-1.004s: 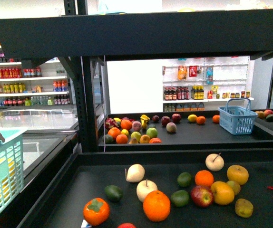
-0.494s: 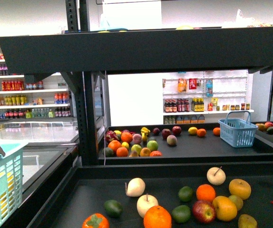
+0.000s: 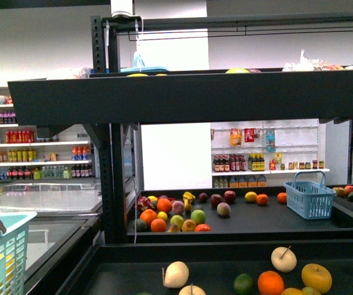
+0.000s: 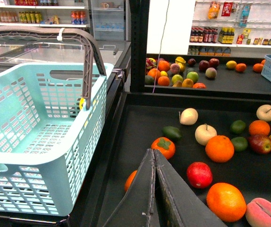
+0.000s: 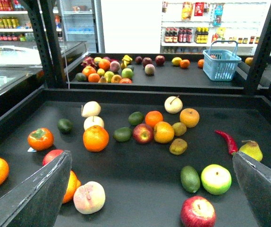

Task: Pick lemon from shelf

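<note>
I see the big black metal-framed produce shelf [image 3: 164, 98] filling my front camera, and neither arm shows there. The bright yellow oval lemon [image 3: 251, 196] lies on the far dark tray, behind the near one, touching or just beside an orange citrus fruit [image 3: 262, 199] and to the left of a small blue plastic basket [image 3: 310, 200]. My right wrist camera shows the same lemon [image 5: 176, 61] well beyond the right gripper [image 5: 150, 158]. Its jaws stand wide apart with nothing between them, over the near tray's scattered fruit.

On the left wrist camera, the left gripper [image 4: 153, 153] has its jaws pressed together with nothing held, above the near tray's front edge. A large pale-teal plastic basket with a grey handle [image 4: 31, 132] sits just beside that tray. The lemon [image 4: 231, 65] is far from this gripper too.
</note>
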Robot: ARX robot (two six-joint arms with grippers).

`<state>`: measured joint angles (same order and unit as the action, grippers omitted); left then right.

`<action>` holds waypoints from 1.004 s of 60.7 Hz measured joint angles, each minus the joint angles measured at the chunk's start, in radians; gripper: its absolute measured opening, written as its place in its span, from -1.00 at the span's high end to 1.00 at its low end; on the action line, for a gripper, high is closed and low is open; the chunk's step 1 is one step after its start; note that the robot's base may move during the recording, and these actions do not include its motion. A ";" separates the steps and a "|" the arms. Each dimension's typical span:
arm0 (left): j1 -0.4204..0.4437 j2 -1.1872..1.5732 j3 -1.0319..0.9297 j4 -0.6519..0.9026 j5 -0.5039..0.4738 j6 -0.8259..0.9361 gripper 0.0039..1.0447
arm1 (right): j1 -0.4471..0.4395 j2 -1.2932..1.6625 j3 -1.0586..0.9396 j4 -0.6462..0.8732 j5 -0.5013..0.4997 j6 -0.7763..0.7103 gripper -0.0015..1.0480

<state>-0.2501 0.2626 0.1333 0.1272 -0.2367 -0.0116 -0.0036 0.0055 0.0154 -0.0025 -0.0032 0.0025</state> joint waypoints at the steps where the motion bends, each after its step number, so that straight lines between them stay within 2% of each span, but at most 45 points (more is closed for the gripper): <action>1: 0.011 -0.007 -0.004 -0.002 0.009 0.000 0.96 | 0.000 0.000 0.000 0.000 0.000 0.000 -0.95; 6: 0.048 -0.039 -0.019 -0.017 0.043 0.000 0.96 | 0.000 0.000 0.000 0.000 0.000 0.000 -0.95; 13: 0.080 -0.163 -0.040 -0.125 0.081 0.001 0.96 | 0.000 0.000 0.000 0.000 0.000 0.000 -0.95; 18: 0.195 -0.189 -0.047 -0.134 0.215 0.001 0.96 | 0.000 0.000 0.000 0.000 -0.001 0.000 -0.95; 21: 0.235 -0.195 -0.056 -0.134 0.219 0.001 0.96 | 0.000 0.000 0.000 0.000 0.000 0.000 -0.95; 61: 0.245 -0.257 -0.120 -0.131 0.237 0.002 0.96 | 0.000 0.000 0.000 0.000 0.000 0.000 -0.95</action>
<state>-0.0051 0.0055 0.0135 -0.0040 -0.0002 -0.0097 -0.0036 0.0051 0.0154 -0.0025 -0.0032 0.0025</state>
